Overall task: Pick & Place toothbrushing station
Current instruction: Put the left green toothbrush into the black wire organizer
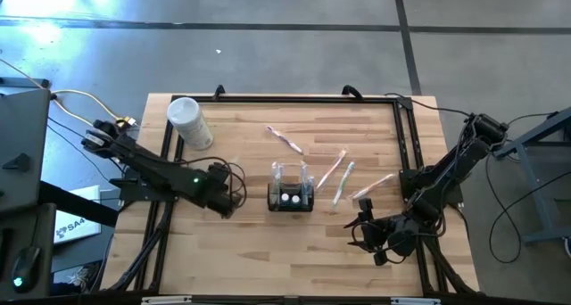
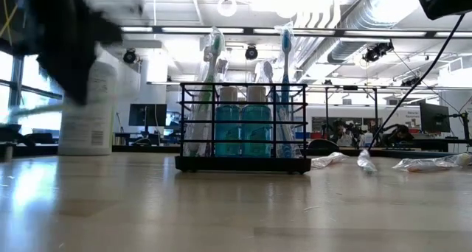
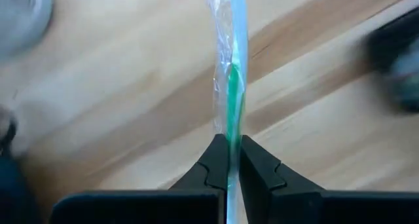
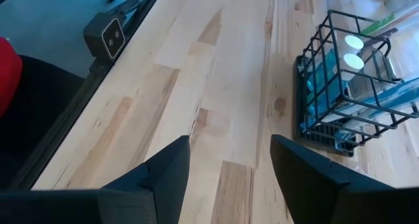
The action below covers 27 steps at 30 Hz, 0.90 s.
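Wooden tabletop (image 1: 268, 243) is carrying the toothbrushing station (image 1: 291, 197) at three o'clock from the left tool (image 3: 228, 160), which is clamping a wrapped toothbrush (image 3: 230, 86); the right tool (image 4: 229, 178) is waiting, jaws apart.

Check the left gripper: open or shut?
Shut. The left gripper is clamped on a wrapped toothbrush, its fingers pressed against it.

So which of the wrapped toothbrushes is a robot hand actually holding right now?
The green-handled one pinched in the left hand. The other wrapped ones lie loose on the table or stand in the black rack.
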Available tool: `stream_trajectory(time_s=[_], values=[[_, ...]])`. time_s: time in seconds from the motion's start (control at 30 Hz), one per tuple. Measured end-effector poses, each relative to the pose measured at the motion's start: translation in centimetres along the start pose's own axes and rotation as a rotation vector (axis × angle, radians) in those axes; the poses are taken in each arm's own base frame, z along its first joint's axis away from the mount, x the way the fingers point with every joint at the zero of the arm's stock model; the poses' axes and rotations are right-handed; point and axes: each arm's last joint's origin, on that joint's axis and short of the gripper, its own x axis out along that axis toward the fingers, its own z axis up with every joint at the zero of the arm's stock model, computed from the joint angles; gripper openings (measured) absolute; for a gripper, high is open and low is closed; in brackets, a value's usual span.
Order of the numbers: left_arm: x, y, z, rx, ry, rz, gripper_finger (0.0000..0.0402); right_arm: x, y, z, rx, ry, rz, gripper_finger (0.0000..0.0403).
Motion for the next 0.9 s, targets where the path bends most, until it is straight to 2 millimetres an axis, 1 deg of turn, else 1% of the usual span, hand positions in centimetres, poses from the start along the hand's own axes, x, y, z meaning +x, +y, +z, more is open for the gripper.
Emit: stream_trajectory(time_s=[0.1,0.2,0.33,0.4,0.47,0.53,0.6,0.67,0.77,0.9], values=[[-3.4,-1.1,0.4,0.035,-0.136,-0.069,0.0010,0.0,0.0,0.0,0.007,0.000,0.000,0.0205],[-6.5,-2.6,-0.2,0.105,-0.300,-0.201,0.0010,0.0,0.0,0.0,0.017,0.001,0.001,0.0205],[-9.3,-4.2,-2.1,0.188,-0.577,-0.371,0.0010,0.0,0.0,-0.1,0.015,0.007,0.009,0.0205],[-9.9,-4.9,-3.4,0.206,-0.682,-0.442,0.0010,0.0,0.1,-0.1,0.016,0.011,0.019,0.0205],[-9.6,-5.8,-4.6,0.232,-0.756,-0.478,0.0010,0.0,0.1,-0.1,0.016,0.012,0.024,0.0205],[-8.7,-6.8,-5.4,0.274,-0.802,-0.488,0.0010,0.0,0.1,-0.1,0.017,0.011,0.024,0.0205],[-7.6,-7.6,-5.9,0.299,-0.843,-0.480,0.0010,0.0,0.1,0.0,0.018,0.008,0.024,0.0205],[-6.2,-8.3,-5.9,0.312,-0.876,-0.451,0.0010,0.0,0.1,0.0,0.015,0.005,0.024,0.0205],[-4.1,-8.8,-5.4,0.318,-0.899,-0.410,0.0010,0.0,0.1,0.1,0.002,-0.008,0.027,0.0205],[-2.7,-9.2,-3.2,0.250,-0.925,-0.383,0.0009,0.0,0.2,0.3,-0.034,-0.020,0.031,0.0205]])
